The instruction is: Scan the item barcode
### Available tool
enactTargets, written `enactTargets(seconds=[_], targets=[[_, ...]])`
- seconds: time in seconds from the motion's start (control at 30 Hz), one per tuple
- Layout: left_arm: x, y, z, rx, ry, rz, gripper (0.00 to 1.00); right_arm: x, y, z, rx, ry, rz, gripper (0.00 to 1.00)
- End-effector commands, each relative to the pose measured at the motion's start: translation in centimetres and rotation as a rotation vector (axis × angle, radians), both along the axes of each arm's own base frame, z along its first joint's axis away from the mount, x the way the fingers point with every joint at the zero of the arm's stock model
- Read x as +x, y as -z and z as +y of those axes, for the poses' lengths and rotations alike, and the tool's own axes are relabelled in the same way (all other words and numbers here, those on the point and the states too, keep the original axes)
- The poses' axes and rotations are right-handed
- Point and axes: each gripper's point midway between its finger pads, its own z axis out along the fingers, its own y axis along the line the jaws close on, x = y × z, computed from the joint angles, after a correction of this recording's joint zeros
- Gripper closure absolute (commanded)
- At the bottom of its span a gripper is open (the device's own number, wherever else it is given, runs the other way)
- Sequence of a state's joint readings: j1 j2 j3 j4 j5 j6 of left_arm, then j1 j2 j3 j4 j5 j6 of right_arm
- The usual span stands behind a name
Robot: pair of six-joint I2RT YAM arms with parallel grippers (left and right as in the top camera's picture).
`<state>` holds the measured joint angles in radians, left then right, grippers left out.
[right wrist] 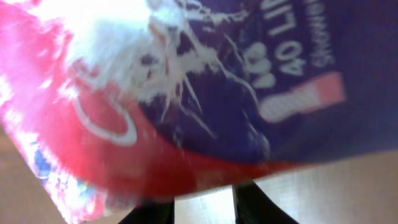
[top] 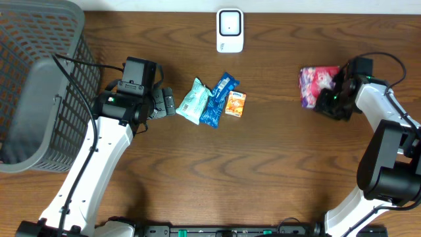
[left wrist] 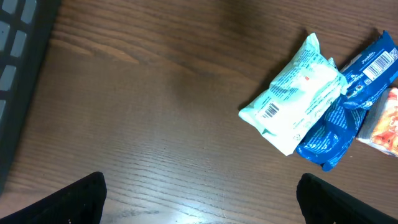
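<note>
A pink and purple packet (top: 314,82) lies at the right of the table and fills the right wrist view (right wrist: 186,93), blurred. My right gripper (top: 325,97) is at the packet's right edge. Its two dark fingers (right wrist: 267,205) stand close together under the packet's red rim, partly open. The white barcode scanner (top: 229,29) stands at the back middle. My left gripper (top: 168,103) hovers wide open with nothing between its fingers (left wrist: 81,199), just left of a mint-green packet (left wrist: 295,102).
Beside the mint packet (top: 193,101) lie a blue packet (top: 217,99) and a small orange box (top: 235,103). A grey mesh basket (top: 39,85) fills the left side; its wall shows in the left wrist view (left wrist: 18,62).
</note>
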<state>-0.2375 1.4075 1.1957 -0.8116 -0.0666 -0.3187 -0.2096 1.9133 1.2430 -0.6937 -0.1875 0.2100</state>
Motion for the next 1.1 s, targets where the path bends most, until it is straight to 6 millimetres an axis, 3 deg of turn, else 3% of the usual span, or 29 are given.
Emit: enactTargets(seconds=[0.0, 0.17, 0.4, 0.63, 0.77, 0.9, 1.07], targets=[[0.2, -0.1, 0.3, 0.004, -0.023, -0.003, 0.02, 2.1, -0.5, 0.0, 0.01, 0.068, -0.076, 0.74], [0.2, -0.1, 0.3, 0.004, -0.023, -0.003, 0.02, 3.7, -1.0, -0.4, 0.006, 0.095, -0.145, 0.71], [0.2, -0.1, 0.3, 0.004, -0.023, -0.003, 0.02, 4.4, -2.0, -1.4, -0.027, 0.059, -0.167, 0.65], [0.2, -0.1, 0.3, 0.004, -0.023, -0.003, 0.02, 4.5, -4.9, -3.6, -0.086, 0.02, -0.144, 0.65], [0.2, -0.1, 0.3, 0.004, -0.023, -0.003, 0.02, 4.8, -6.5, -3.8, -0.098, 0.016, -0.138, 0.64], [0.2, -0.1, 0.3, 0.004, -0.023, -0.003, 0.02, 4.8, -7.0, -2.9, -0.061, -0.002, -0.135, 0.64], [0.2, -0.1, 0.3, 0.004, -0.023, -0.003, 0.02, 5.0, -7.8, 1.9, 0.132, -0.123, -0.174, 0.64]])
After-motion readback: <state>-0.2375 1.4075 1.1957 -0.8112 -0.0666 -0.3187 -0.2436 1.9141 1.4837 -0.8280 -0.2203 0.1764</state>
